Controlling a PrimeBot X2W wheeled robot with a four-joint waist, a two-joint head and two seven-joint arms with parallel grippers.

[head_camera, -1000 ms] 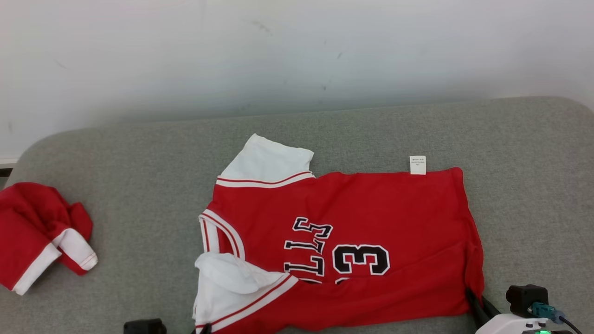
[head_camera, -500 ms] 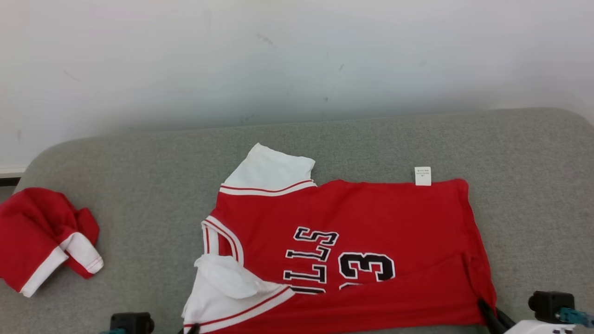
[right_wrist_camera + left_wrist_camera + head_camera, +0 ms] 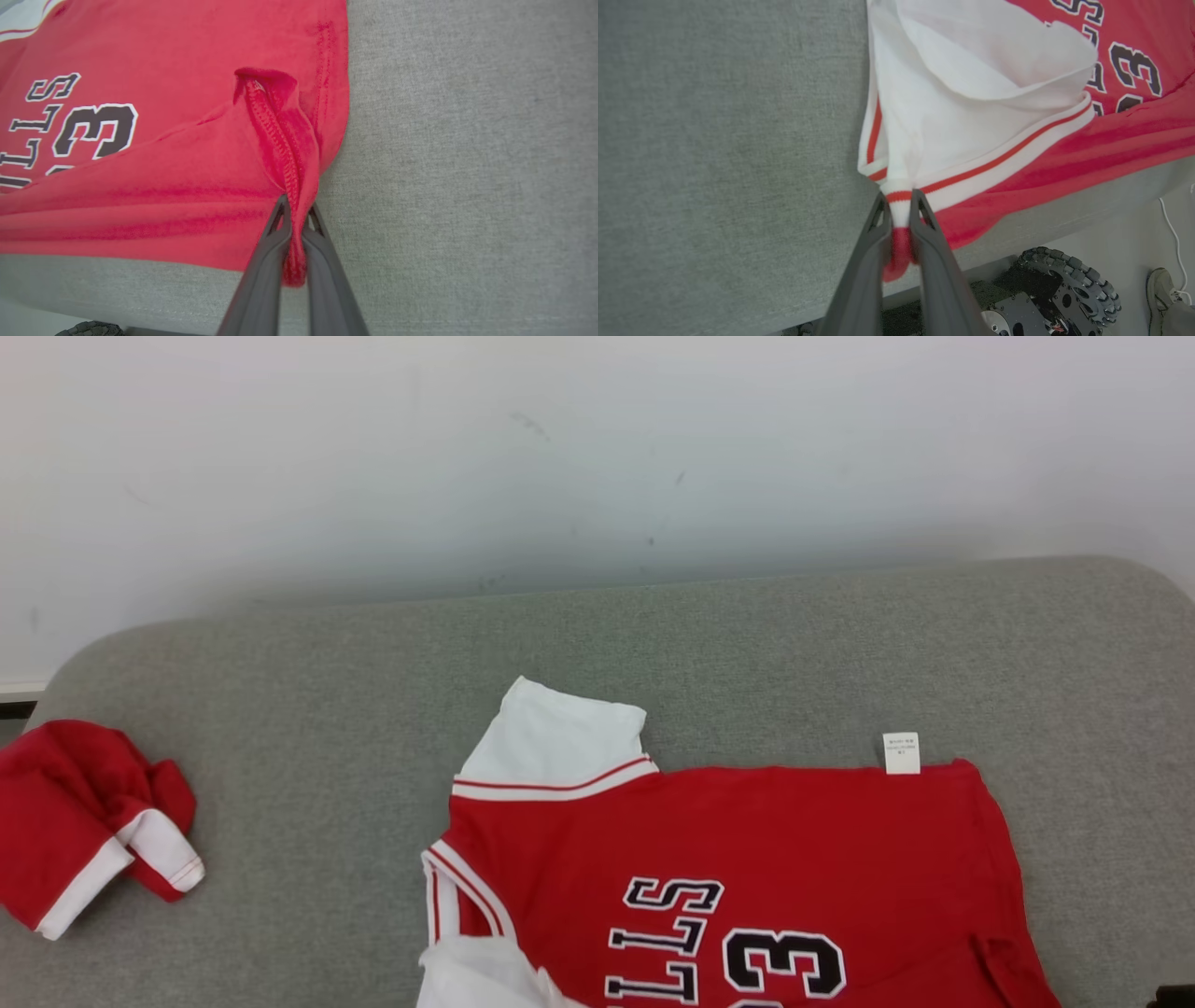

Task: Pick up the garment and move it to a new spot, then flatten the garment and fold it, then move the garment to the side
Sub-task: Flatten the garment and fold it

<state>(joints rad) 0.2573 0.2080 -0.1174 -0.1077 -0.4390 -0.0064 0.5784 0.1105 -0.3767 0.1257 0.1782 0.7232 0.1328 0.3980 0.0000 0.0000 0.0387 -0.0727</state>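
A grey padded table (image 3: pixel 280 709) is seen below a white wall (image 3: pixel 597 448). The garment (image 3: pixel 747 840), a red jersey lettered in black and white, is spread over the table's near right part, neck to the robot's left and hem to its right. In the left wrist view its near edge is shown close to the table's front lip but not overhanging it at the sleeve end. A second red-and-white garment (image 3: pixel 84 812) is seen crumpled well apart at the far left.

The jersey's far white sleeve (image 3: pixel 555 742) is laid flat, while the near sleeve (image 3: pixel 971 93) is bunched and folded on itself. The left gripper (image 3: pixel 899 198) is shown all but closed, its jaws pinched on the striped cuff (image 3: pixel 999 156) of that near sleeve. The right gripper (image 3: pixel 296 205) is likewise clamped tight on the stitched hem corner (image 3: pixel 280 140), which is gathered into a ridge. A small white care label (image 3: pixel 901 753) is turned out at the far side seam.

The cloth is judged light, soft and limp. Sag is to be expected between the two holds, and creases are likely to be dragged along by any pull. The banded cuff and double-stitched hem are judged the soundest places to be gripped, since thin single layers may be slipped from narrow jaws.
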